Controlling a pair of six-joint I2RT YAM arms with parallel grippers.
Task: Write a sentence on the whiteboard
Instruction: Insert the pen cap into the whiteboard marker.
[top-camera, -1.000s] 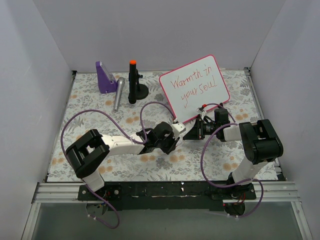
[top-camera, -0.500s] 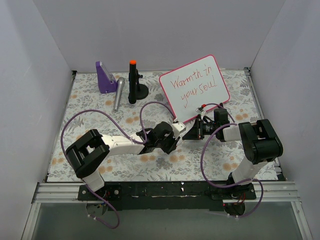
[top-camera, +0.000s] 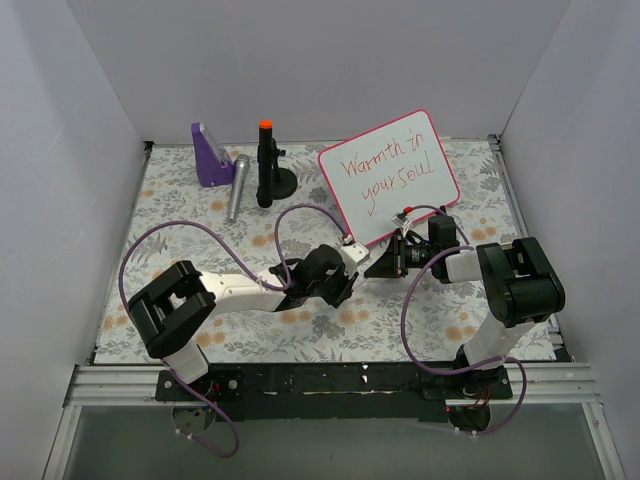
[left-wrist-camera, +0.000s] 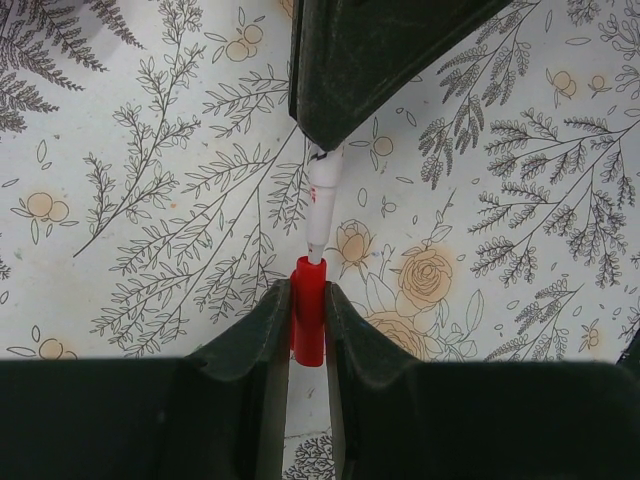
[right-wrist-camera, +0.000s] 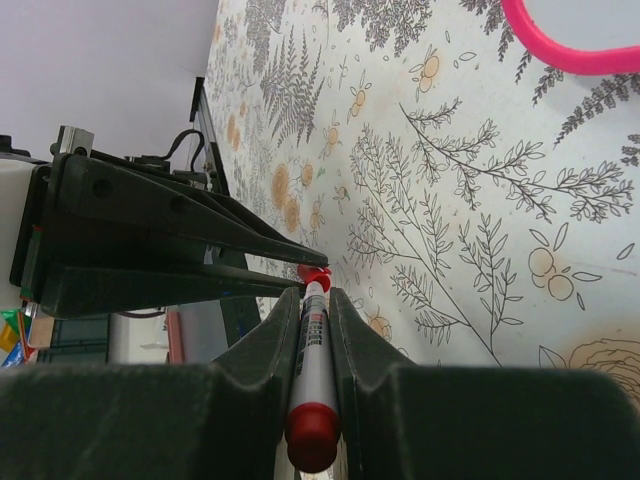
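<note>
Since both wrist cams agree, I'm pretty confident on this one: the left pincer (left-wrist-camera: 308, 295) is clamped on a red cap (left-wrist-camera: 308, 322), and the right pincer (right-wrist-camera: 315, 300) is clamped around the barrel of a marker (right-wrist-camera: 312, 370). From the left wrist view, the marker's pale tip end comes down out of the right pincer and meets the mouth of the cap. How far in it sits I can't tell.

From overhead, the two pincers meet nose to nose low over the floral worktop (top-camera: 300, 330), just off the near left corner of the whiteboard (top-camera: 405, 203). The whiteboard lies at the back right of the worktop, turned at an angle, pink frame all round. The sentence (top-camera: 385, 165) on it is in red script on two lines, "Warmth in your soul".

Back left there's a purple wedge stand (top-camera: 210, 155), a silver cylinder (top-camera: 237, 185) and a black holder with an orange top (top-camera: 266, 165).
</note>
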